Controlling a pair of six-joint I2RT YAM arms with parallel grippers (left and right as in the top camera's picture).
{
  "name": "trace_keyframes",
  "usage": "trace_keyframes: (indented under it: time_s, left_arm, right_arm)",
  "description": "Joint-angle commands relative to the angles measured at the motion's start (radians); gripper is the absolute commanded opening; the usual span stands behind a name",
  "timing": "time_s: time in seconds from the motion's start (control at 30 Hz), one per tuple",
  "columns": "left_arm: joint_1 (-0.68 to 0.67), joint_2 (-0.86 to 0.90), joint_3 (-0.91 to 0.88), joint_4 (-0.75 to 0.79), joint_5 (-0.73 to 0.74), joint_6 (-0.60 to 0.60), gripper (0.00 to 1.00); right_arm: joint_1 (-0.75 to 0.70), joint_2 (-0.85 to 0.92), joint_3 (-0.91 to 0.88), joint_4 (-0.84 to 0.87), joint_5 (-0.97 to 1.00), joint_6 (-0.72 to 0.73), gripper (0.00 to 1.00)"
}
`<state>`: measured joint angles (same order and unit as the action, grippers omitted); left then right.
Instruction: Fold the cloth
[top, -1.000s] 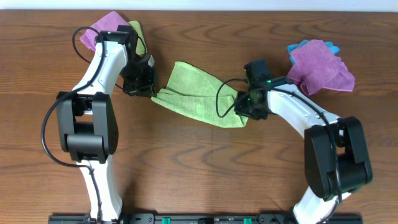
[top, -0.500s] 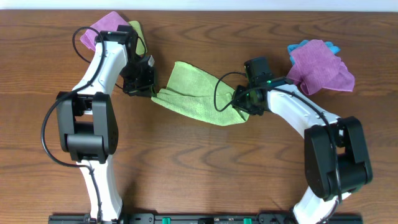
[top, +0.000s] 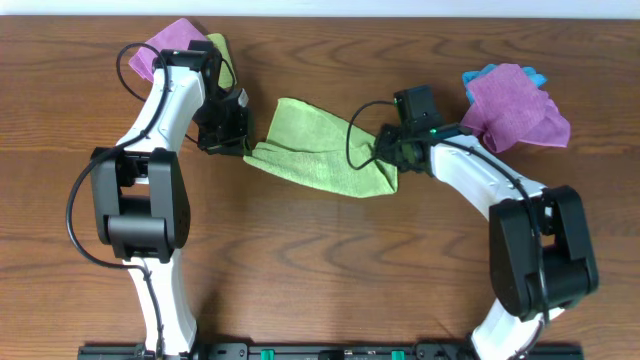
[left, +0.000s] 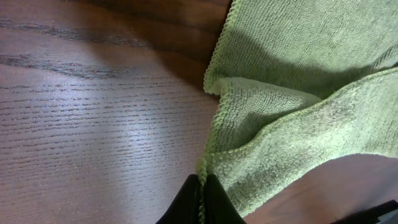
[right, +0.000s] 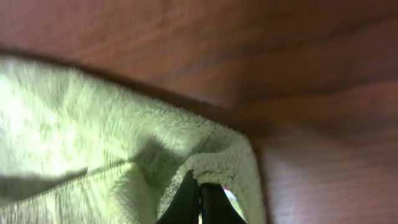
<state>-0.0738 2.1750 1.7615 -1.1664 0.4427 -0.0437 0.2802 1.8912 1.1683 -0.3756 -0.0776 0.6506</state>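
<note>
The green cloth (top: 318, 150) is pinched at both ends for folding.
Overhead, it lies on the table (top: 300, 270) between left gripper (top: 247, 148) and right gripper (top: 384, 158); left wrist: jaws clenched on its hem; right wrist: jaws clamped on a doubled edge.

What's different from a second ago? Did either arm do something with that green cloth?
The right claw, shut on the right end of the green cloth, carried that end away from the robot's base, toward the far table edge, drawing the near corner up. The left claw kept pinching the cloth's left edge in the same spot. The purple cloth on the right did not move.
</note>
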Motion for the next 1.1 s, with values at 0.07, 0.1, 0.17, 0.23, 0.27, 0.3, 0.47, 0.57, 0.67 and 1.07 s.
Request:
trace_keyframes:
  time_s: [0.07, 0.1, 0.17, 0.23, 0.27, 0.3, 0.47, 0.57, 0.67, 1.07]
  left_arm:
    - [0.002, -0.034, 0.009, -0.002, 0.041, 0.021, 0.06]
    - [0.002, -0.034, 0.009, -0.002, 0.05, 0.021, 0.06]
    - [0.002, -0.034, 0.009, -0.002, 0.057, 0.018, 0.06]
    - [0.001, -0.034, 0.009, -0.002, 0.064, 0.018, 0.06]
    - [0.001, -0.034, 0.009, -0.002, 0.074, 0.018, 0.06]
    - [0.001, -0.034, 0.009, -0.002, 0.082, 0.018, 0.06]
    - [0.0, -0.034, 0.009, -0.003, 0.11, 0.016, 0.06]
    - [0.0, -0.034, 0.009, -0.004, 0.127, 0.014, 0.06]
    - [-0.005, -0.034, 0.009, -0.003, 0.131, 0.014, 0.06]
    - [-0.043, -0.034, 0.009, -0.005, 0.131, 0.015, 0.06]
  right_arm:
    - [-0.062, 0.009, -0.005, 0.018, 0.086, 0.007, 0.01]
    - [-0.073, 0.009, -0.005, 0.022, 0.089, 0.007, 0.01]
    - [-0.098, 0.009, -0.005, 0.046, 0.089, 0.008, 0.01]
    - [-0.122, 0.009, -0.005, 0.078, 0.089, 0.03, 0.01]
    - [-0.134, 0.009, -0.005, 0.097, 0.089, 0.044, 0.01]
    - [-0.144, 0.009, -0.005, 0.115, 0.089, 0.056, 0.02]
    - [-0.186, 0.009, -0.005, 0.21, 0.086, 0.06, 0.34]
    - [-0.199, 0.009, -0.005, 0.218, 0.064, 0.058, 0.54]
    - [-0.203, 0.009, -0.005, 0.202, 0.018, 0.038, 0.61]
    - [-0.19, 0.009, -0.005, 0.143, -0.325, -0.304, 0.6]
